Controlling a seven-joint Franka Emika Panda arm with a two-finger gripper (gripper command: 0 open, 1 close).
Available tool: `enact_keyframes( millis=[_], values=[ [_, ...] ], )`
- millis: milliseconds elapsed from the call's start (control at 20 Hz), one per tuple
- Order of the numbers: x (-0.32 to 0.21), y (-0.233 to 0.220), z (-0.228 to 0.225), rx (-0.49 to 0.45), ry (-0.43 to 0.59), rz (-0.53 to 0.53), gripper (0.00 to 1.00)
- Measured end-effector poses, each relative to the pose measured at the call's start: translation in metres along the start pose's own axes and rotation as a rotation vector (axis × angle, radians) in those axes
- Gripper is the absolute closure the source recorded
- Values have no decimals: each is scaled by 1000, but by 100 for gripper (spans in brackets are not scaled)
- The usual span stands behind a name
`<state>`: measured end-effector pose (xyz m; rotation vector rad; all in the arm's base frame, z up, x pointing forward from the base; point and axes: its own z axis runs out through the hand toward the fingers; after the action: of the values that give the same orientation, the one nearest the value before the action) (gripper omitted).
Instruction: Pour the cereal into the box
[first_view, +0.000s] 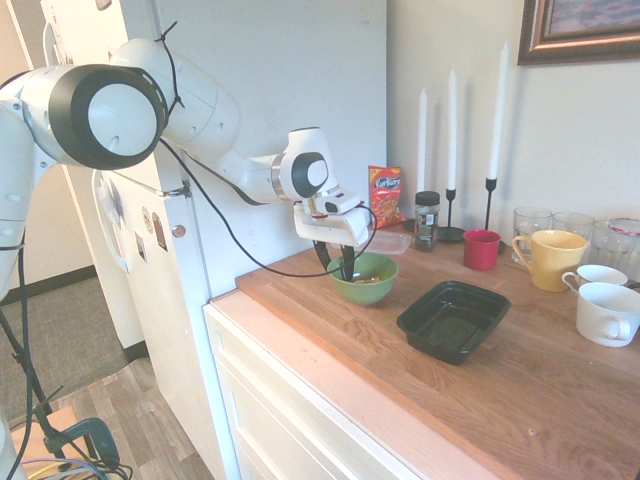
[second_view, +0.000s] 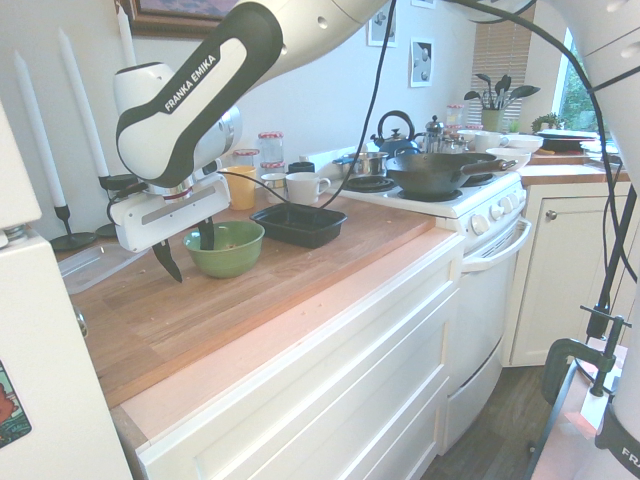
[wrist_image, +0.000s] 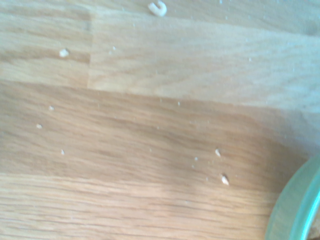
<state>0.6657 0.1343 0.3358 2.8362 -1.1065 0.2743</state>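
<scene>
A green bowl (first_view: 363, 280) stands on the wooden counter (first_view: 330, 345) with a little light-brown cereal (first_view: 369, 281) in its bottom. My gripper (first_view: 335, 262) hangs over the bowl's near rim with its fingers pointing down. In the second exterior view the gripper (second_view: 187, 250) straddles the rim of the bowl (second_view: 228, 250), one finger outside and one inside, with a gap between them. The black box (first_view: 453, 320) lies empty on the counter just beyond the bowl; it is the black box (second_view: 298, 226) past the bowl in the second exterior view. The wrist view shows the bowl's rim (wrist_image: 295, 205) and crumbs on the wood.
Behind the bowl stand a snack bag (first_view: 385, 195), a clear flat lid (first_view: 388, 242), a spice jar (first_view: 427, 220), white candles (first_view: 452, 150) and a red cup (first_view: 481, 249). Mugs (first_view: 548, 258) and glasses crowd the far end. A stove (second_view: 440, 190) adjoins the counter.
</scene>
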Motion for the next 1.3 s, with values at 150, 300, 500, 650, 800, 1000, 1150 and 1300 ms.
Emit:
enact_keyframes(
  millis=[150,300,500,650,800,1000,1150,1300],
  values=[
    [3,6,7,-22,-20,-5,100],
    [7,10,12,-28,-26,-5,100],
    [12,13,12,-26,-28,2,100],
    [15,14,6,-16,-25,2,100],
    [19,16,3,-4,-35,12,100],
    [28,23,-12,25,-44,26,100],
    [34,27,-34,61,-55,41,100],
    [35,31,-54,89,-55,48,100]
  ],
)
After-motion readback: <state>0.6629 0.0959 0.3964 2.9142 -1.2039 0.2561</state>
